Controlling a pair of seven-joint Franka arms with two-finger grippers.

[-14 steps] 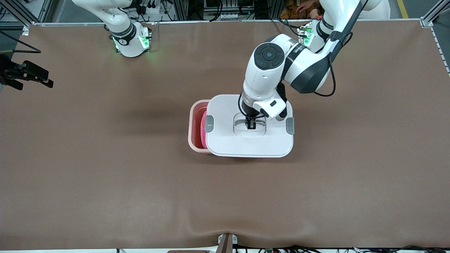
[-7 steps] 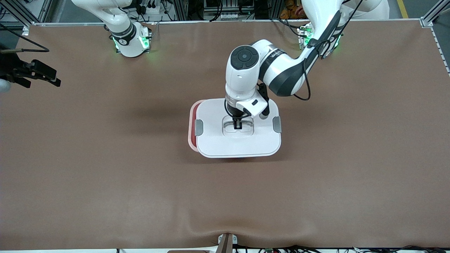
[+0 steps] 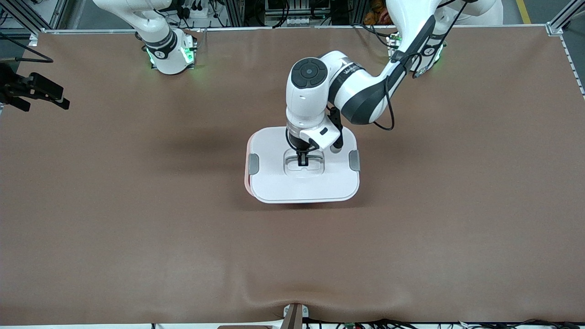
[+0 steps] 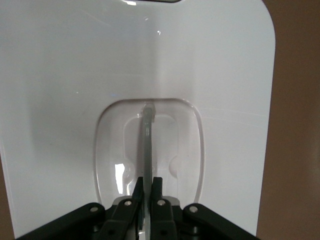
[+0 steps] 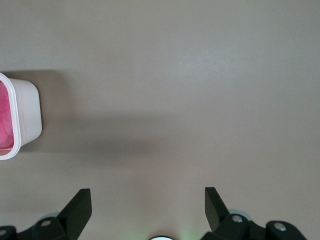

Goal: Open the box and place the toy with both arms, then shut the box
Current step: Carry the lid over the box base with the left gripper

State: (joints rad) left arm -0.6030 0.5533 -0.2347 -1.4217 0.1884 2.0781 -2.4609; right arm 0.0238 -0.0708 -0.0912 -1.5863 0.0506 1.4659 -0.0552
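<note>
My left gripper (image 3: 302, 161) (image 4: 147, 182) is shut on the thin central handle (image 4: 148, 135) of the white lid (image 3: 274, 183) (image 4: 75, 75). The lid lies level over the salmon-pink box (image 3: 247, 179), and only a pink sliver of rim shows at the end toward the right arm. In the right wrist view one corner of the box (image 5: 27, 115) shows, with a patch of the hot-pink toy (image 5: 4, 115) inside it. My right gripper (image 3: 43, 103) (image 5: 145, 200) hangs open and waiting over the table's edge at the right arm's end, holding nothing.
Brown cloth covers the table (image 3: 137, 228). The lid carries a grey clip at each short end (image 3: 253, 163) (image 3: 354, 160). A small bracket (image 3: 295, 315) sits at the table edge nearest the front camera. Both arm bases (image 3: 171, 55) (image 3: 416, 50) stand along the top edge.
My left arm has carried the lid toward the right arm's end until it covers the box; the open gap and the toy seen from the front have closed over. My right gripper barely moved.
</note>
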